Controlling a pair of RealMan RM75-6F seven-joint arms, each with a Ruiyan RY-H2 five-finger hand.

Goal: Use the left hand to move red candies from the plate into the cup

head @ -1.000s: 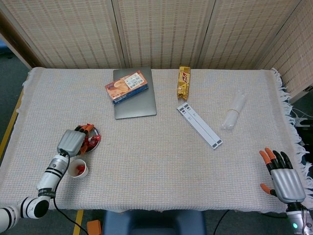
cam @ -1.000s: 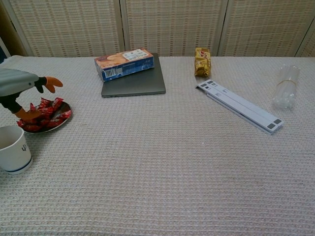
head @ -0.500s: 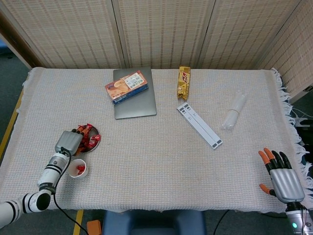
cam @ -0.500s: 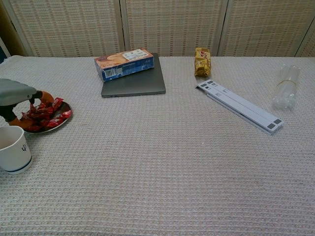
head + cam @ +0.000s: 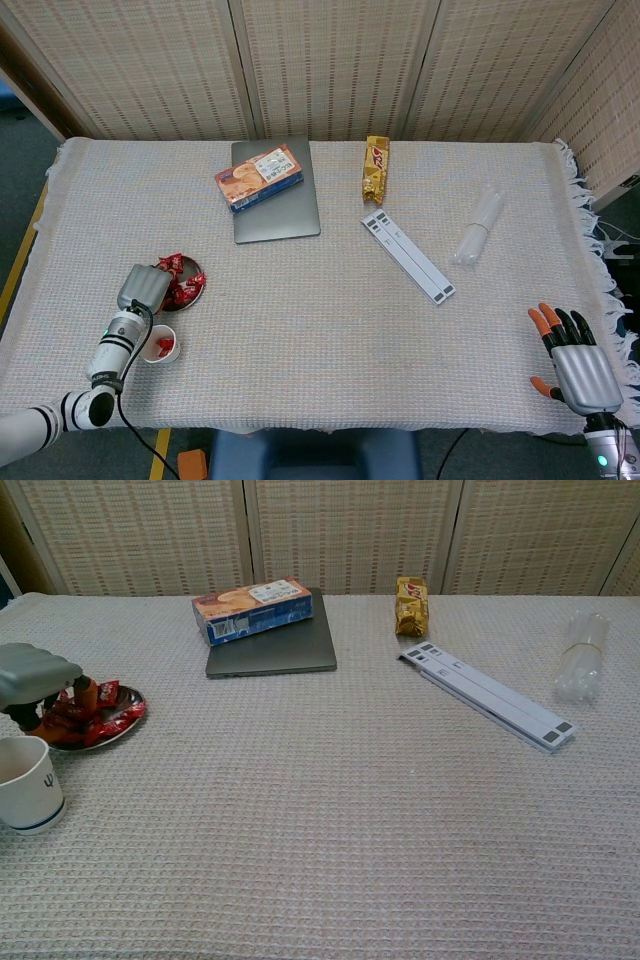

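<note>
A small dark plate (image 5: 203,284) (image 5: 133,720) of red candies (image 5: 186,288) (image 5: 105,712) sits on the table's left side. My left hand (image 5: 143,288) (image 5: 34,674) is down on the plate's left side. Its fingers (image 5: 85,693) are curled into the pile and pinch a red candy against the thumb. The white cup (image 5: 160,345) (image 5: 26,785) stands just in front of the plate, below the left wrist, with red candy inside. My right hand (image 5: 578,365) rests at the front right corner, fingers spread and holding nothing.
A grey laptop (image 5: 275,195) with a biscuit box (image 5: 259,177) on it lies at the back. A gold snack pack (image 5: 375,168), a white folding stand (image 5: 407,256) and a banded bundle of clear plastic lie toward the right.
My left hand has dropped from above the plate onto the candies, and its fingers have curled in from spread to closed. The right hand has stayed still.
</note>
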